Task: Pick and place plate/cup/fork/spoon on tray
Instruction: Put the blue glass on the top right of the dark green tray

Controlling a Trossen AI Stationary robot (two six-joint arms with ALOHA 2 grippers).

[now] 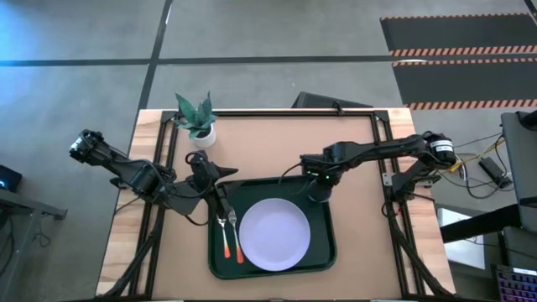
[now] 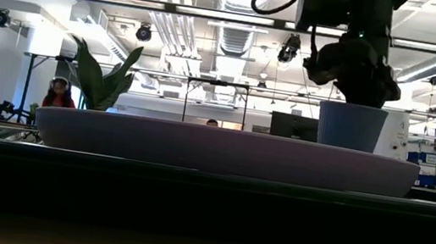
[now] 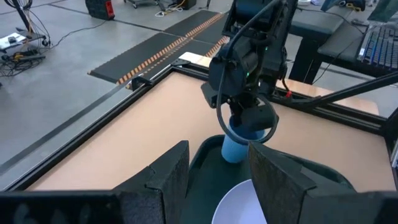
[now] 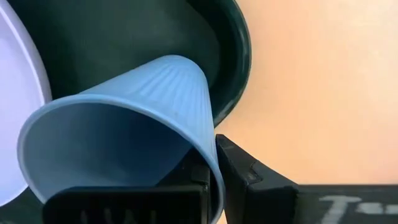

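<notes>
My right end effector [image 1: 320,190] is clamped on the rim of the cup [image 4: 118,130], one finger inside the wall and one outside, and I have it down at the far right corner of the tray [image 1: 323,252]. The low view shows the cup's base level with the plate's rim line, so I judge it is on or just above the tray floor; I cannot tell whether it has touched. It stands upright, mouth up, directly beneath my wrist, so what the release turns on is straight vertical: open, then lift clear without tipping it.

The plate [image 1: 274,234] lies in the middle of the tray, just beside the cup on the near-left, and the tray's raised rim curves close on the other side. It is a tight pocket, and that is what could catch.

The fork [image 1: 224,235] and the spoon [image 1: 236,236] lie side by side on the left strip of the tray, handles toward the near edge. My left end effector [image 1: 220,198] hovers over their far ends, fingers spread and empty.

The table [image 1: 268,143] is plain brown board, with a potted plant [image 1: 200,117] at its far left. Beyond is grey floor with striped mats, and a workshop with a person in the distance.
</notes>
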